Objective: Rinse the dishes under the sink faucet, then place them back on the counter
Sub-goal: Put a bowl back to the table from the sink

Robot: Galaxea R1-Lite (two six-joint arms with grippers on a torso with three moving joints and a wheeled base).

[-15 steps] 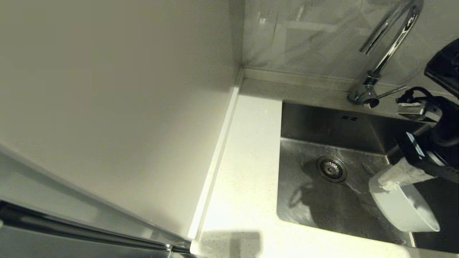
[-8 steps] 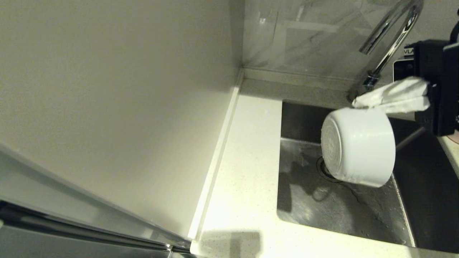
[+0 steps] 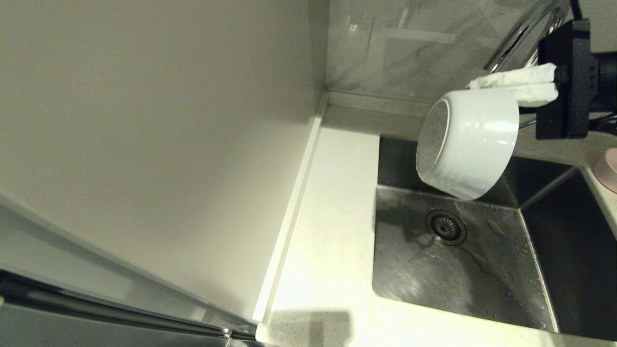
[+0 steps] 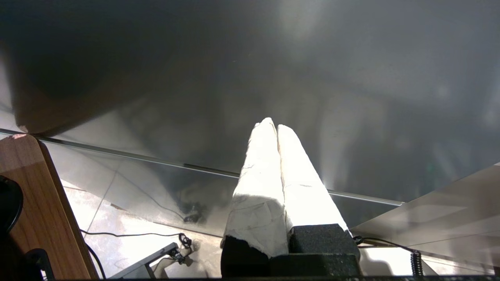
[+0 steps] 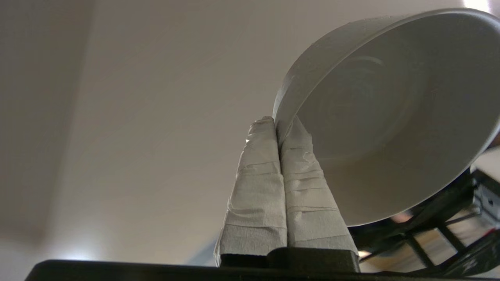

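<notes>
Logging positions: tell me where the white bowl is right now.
In the head view, the white bowl hangs tipped sideways above the sink's back edge, its rim pinched by the right tool.

Head camera above sink [image 3: 458, 270] (wrists close)

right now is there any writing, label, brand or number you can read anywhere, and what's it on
None: no readable text in any view.
The bowl pinched by the right gripper is plain, with no mark on its base or inside.
The faucet, sink and counter carry no lettering.
The black body of the right arm shows no legible label.
The left gripper, shut and parked, has only plain wrapping.
</notes>
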